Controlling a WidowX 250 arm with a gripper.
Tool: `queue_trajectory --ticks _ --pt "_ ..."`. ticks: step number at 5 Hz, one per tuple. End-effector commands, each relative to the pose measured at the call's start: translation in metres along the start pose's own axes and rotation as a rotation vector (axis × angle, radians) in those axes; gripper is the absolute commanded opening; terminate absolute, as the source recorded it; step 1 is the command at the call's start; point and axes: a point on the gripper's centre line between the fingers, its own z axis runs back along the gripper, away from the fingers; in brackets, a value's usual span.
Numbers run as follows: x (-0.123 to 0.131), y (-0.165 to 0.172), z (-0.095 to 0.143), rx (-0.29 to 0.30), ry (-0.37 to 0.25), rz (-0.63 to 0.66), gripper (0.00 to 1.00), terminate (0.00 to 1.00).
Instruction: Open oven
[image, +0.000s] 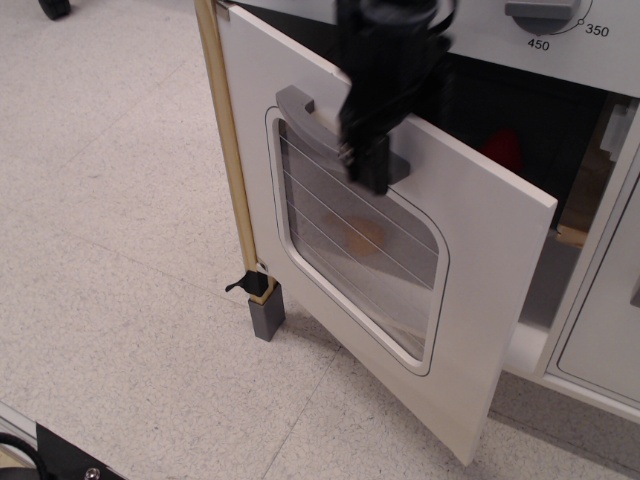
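Note:
The oven door (480, 250) is white-grey with a rounded, wire-lined window (330, 230) and a grey bar handle (298, 104). It stands partly open, swung out from the oven body, and the dark interior (520, 110) shows behind it. My black gripper (368, 168) hangs blurred in front of the right part of the handle and covers it. Its tip points down over the top of the window. Its fingers are open, but I cannot tell whether they touch the handle.
A wooden post (228, 150) on a grey block foot (267, 316) stands at the door's left edge. A dial (545, 10) marked 350 and 450 sits above. A red object (503, 146) lies inside; an orange one (363, 238) shows through the window. A panelled cabinet door (605, 330) is at right.

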Motion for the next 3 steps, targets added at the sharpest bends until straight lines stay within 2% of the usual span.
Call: queue_trajectory --ticks 1,2,3 --pt "0.045 0.042 0.004 0.027 0.048 -0.109 1.0 0.0" --pt "0.075 0.068 0.006 0.003 0.02 -0.174 1.0 0.0" --pt "0.106 0.081 0.011 0.013 0.024 -0.197 1.0 0.0"
